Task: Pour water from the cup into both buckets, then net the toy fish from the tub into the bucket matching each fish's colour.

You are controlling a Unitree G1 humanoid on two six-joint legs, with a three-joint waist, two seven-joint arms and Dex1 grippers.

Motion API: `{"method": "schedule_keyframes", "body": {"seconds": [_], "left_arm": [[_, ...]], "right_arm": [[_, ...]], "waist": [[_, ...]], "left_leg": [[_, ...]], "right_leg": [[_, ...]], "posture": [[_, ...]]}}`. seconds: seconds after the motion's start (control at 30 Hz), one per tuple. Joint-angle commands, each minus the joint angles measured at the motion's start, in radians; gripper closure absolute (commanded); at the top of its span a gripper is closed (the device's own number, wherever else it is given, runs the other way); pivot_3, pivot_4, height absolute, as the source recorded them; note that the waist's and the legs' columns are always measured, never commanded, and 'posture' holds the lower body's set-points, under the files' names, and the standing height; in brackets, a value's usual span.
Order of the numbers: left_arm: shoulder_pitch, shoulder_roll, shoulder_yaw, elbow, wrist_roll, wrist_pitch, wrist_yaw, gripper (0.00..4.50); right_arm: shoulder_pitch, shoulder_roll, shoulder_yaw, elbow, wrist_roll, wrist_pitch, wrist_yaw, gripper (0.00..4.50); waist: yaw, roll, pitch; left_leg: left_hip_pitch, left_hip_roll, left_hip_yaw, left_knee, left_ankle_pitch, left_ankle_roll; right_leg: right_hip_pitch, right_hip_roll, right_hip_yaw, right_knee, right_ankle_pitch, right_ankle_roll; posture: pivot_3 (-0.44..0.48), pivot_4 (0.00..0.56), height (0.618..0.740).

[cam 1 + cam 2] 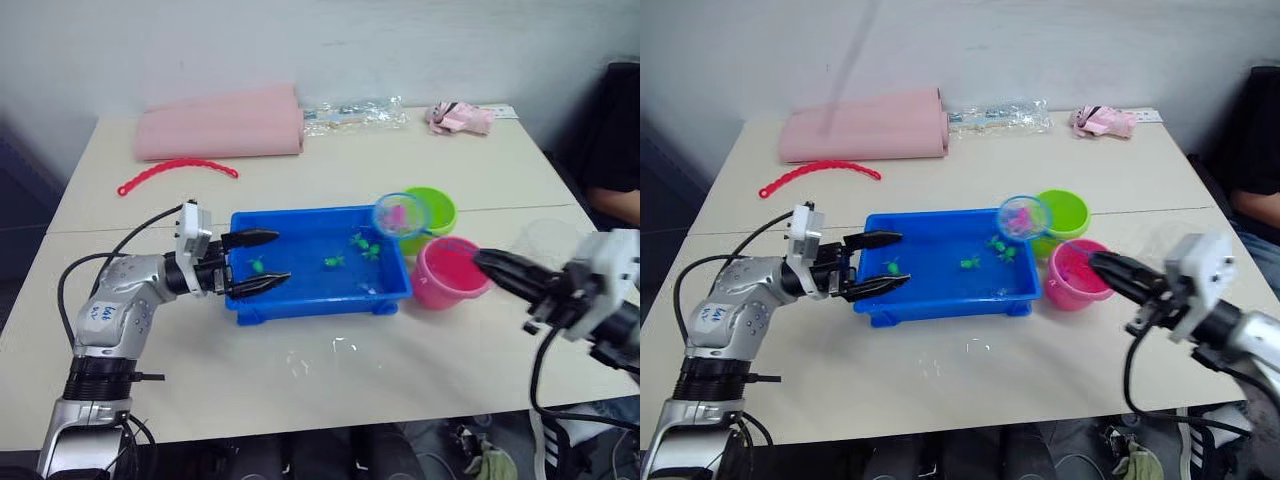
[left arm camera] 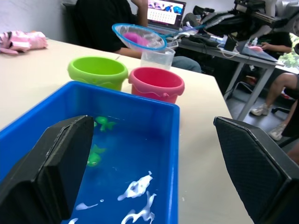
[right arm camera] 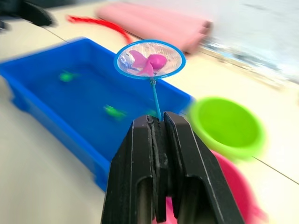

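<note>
Pink fish [image 3: 148, 62] (netted) in net [image 3: 150, 59]

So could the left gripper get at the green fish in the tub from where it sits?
Probably yes: the left gripper is open at the tub end, nothing between it and the nearest green fish.

office, laptop [image 2: 166, 11], desks, seated people
</note>
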Motion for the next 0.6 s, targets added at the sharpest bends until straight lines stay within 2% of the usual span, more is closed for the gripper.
{"method": "schedule_keyframes", "body": {"seconds": [0.03,0.23,0.33,0.6], "left_arm": [[-0.031,-0.021,-0.007,-0.012,-0.021,0.013,-0.016,0.03],[-0.048,-0.035,-0.017,0.005,0.002,-0.018,-0.045,0.03],[-0.045,-0.037,-0.021,0.005,0.005,-0.025,-0.050,0.03],[-0.038,-0.044,-0.020,0.011,0.010,-0.033,-0.050,0.03]], "right_arm": [[0.100,-0.030,-0.102,0.010,-0.083,-0.128,0.075,4.50],[0.231,-0.032,-0.121,0.158,-0.308,-0.490,0.161,4.50],[0.254,-0.022,-0.111,0.240,-0.412,-0.665,0.143,4.50],[0.237,-0.070,-0.101,0.451,-0.727,-1.210,-0.002,4.50]], "waist": [[0.001,0.000,0.000],[0.001,0.000,0.000],[-0.003,0.000,0.000],[-0.003,0.000,0.000]], "left_leg": [[0.000,-0.002,0.000,0.000,0.000,0.000],[0.005,-0.004,-0.001,0.000,0.000,0.001],[0.013,-0.004,-0.001,-0.002,0.000,0.001],[0.014,-0.003,0.000,-0.003,0.000,0.000]], "right_leg": [[0.000,0.000,0.000,0.000,0.000,0.000],[0.008,0.000,0.000,-0.003,0.001,0.002],[0.015,0.000,0.000,-0.005,0.001,0.002],[0.015,-0.001,0.001,-0.004,0.001,0.002]], "posture": [[0.000,0.150,0.740],[0.000,0.150,0.740],[0.000,0.150,0.740],[0.000,0.150,0.740]]}}
